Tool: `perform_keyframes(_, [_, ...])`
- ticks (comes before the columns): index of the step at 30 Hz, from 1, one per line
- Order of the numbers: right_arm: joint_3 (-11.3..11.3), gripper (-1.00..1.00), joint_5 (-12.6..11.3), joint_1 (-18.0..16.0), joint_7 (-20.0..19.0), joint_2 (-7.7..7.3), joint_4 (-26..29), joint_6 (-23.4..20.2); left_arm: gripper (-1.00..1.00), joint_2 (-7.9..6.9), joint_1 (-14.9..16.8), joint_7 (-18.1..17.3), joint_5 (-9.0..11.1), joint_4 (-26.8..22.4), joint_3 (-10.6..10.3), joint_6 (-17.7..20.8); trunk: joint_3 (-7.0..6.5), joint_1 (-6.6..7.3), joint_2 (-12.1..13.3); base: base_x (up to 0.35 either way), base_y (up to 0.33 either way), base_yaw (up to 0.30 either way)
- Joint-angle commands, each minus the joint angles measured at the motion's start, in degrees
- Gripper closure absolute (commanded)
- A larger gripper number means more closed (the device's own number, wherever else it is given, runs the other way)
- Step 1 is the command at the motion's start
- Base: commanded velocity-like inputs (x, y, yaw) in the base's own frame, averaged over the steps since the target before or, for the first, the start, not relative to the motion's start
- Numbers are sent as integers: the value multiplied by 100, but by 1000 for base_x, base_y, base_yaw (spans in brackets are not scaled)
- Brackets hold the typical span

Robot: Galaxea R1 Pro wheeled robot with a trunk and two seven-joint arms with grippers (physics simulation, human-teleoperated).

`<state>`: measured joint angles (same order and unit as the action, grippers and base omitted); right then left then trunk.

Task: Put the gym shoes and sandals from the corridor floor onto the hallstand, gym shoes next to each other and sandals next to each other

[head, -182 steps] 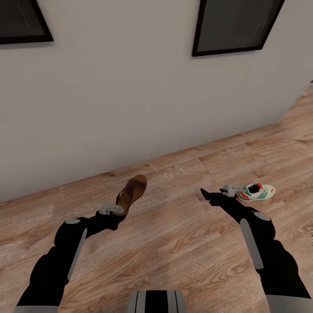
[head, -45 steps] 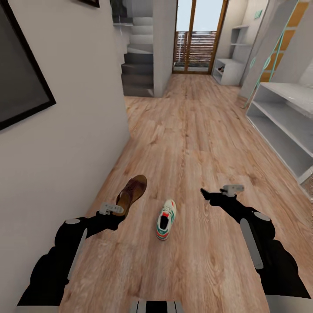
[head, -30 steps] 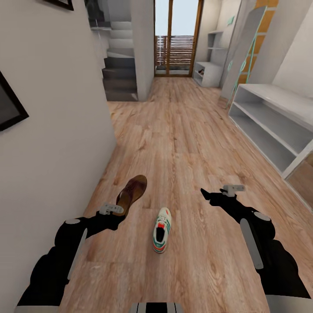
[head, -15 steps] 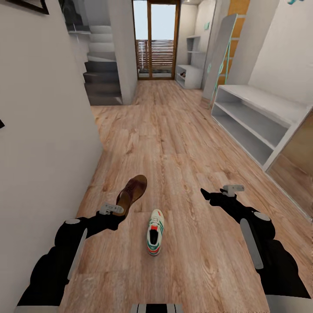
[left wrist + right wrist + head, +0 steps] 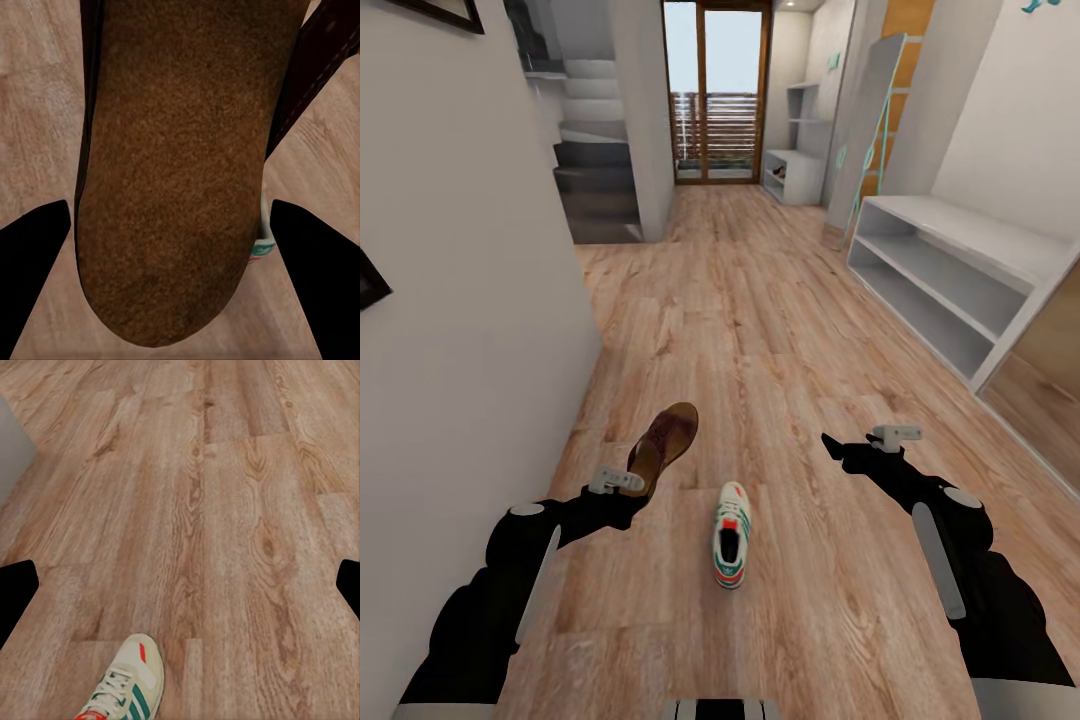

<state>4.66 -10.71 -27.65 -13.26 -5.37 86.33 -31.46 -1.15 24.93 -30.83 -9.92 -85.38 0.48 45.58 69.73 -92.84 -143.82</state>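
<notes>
A dark brown leather slip-on sandal (image 5: 663, 447) is gripped at its heel by the left gripper (image 5: 618, 482) and carried above the wood-grain plank floor (image 5: 780, 330). It is judged light and fairly stiff. A white, green-striped gym shoe (image 5: 729, 534) lies on the floor between the arms, best taken at the collar. The right gripper (image 5: 860, 447) is held spread, empty. The light grey hallstand (image 5: 950, 285) is seen ahead right, with open floor before it.

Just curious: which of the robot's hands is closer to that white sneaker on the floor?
The left one. The sneaker lies between them: left gripper, holding a sandal, to its left, empty right gripper to its right.
</notes>
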Motion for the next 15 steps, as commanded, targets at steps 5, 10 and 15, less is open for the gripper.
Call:
perform_keyframes(5, [13, -100, -19, -3, -18, -1, 7, -36, 100, 1, 3, -54, -56, -5, 5, 12, 5, 1, -2, 0, 36, 0])
perform_keyframes(10, [17, -100, -19, -3, -19, 1, 6, -37, 100, 1, 3, -55, -54, -5, 5, 12, 5, 1, -2, 1, 1, 0])
perform_keyframes(15, [16, -100, -19, -3, -19, 1, 6, -38, 100, -1, 3, -55, -56, -5, 6, 12, 5, 1, -2, 143, 150, 0])
